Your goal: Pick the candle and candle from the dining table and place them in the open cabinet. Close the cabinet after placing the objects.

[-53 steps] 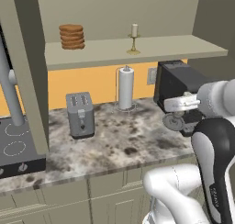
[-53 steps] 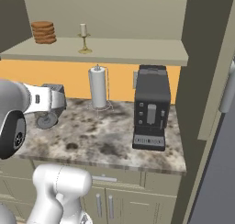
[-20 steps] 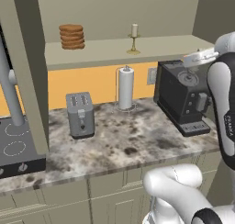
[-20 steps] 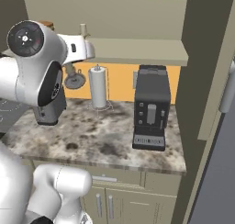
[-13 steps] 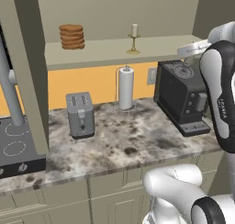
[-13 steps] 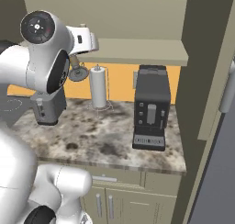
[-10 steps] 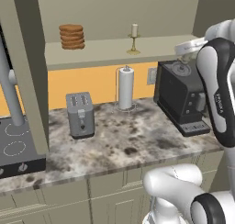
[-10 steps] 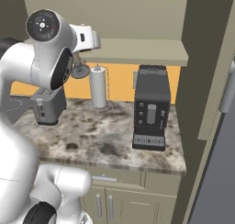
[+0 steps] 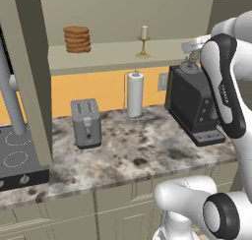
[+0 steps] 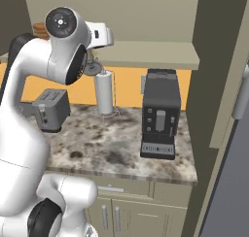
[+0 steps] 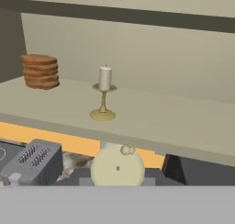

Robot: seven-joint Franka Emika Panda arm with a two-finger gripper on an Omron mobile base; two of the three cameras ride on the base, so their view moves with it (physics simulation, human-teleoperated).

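A cream candle on a brass-gold holder (image 9: 143, 40) (image 11: 104, 97) stands upright on the shelf of the open cabinet (image 9: 113, 54) (image 10: 155, 54). My gripper (image 9: 189, 61) (image 10: 93, 65) hangs at shelf height, right of that candle and above the coffee machine. It is shut on the greyish candle (image 9: 189, 67) (image 10: 92, 68), whose round silver-grey base shows under the hand. In the hand view the shelf (image 11: 160, 122) lies straight ahead. The dining table is out of view.
A stack of brown discs (image 9: 76, 39) (image 11: 40, 71) sits at the shelf's left end. On the stone counter (image 9: 142, 155) stand a toaster (image 9: 86, 122), a paper-towel roll (image 9: 134, 94) and a black coffee machine (image 9: 194, 104) (image 10: 159, 112). A cooktop (image 9: 15, 158) lies at the left.
The arm has risen from counter height to shelf height with the greyish candle. Over the last second the hand moved left and slightly up toward the shelf.
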